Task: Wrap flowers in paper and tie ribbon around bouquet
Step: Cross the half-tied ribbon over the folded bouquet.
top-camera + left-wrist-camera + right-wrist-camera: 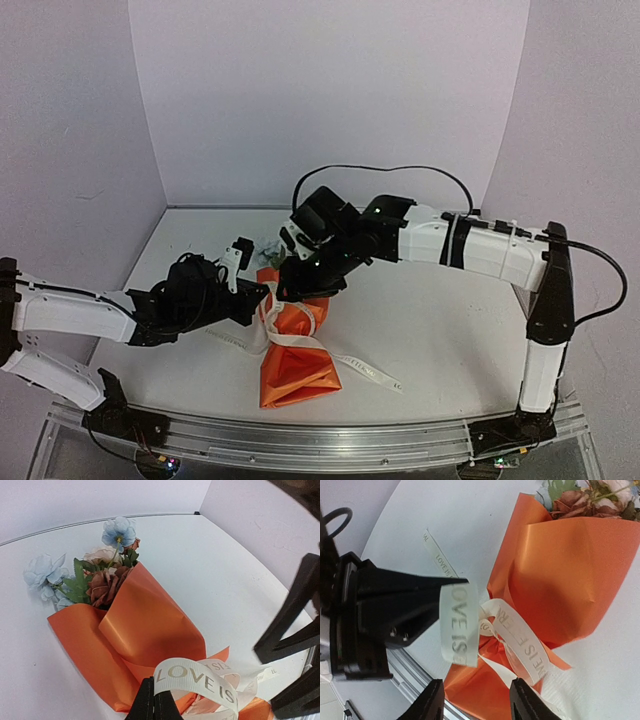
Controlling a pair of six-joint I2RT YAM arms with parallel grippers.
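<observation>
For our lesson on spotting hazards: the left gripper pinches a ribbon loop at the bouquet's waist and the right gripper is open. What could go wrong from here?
1. The left gripper pinches only the ribbon loop; a pull may drag the bouquet instead of tightening the tie.
2. The right gripper is open, holding nothing; the ribbon at the waist looks loose and may slacken.
3. The bouquet's foot lies near the table's front edge and could slide off.

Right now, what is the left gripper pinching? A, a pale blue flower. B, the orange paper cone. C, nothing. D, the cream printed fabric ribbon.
D: the left gripper has its black fingers shut on a raised loop of the cream printed fabric ribbon, near the waist of the orange paper cone.
</observation>
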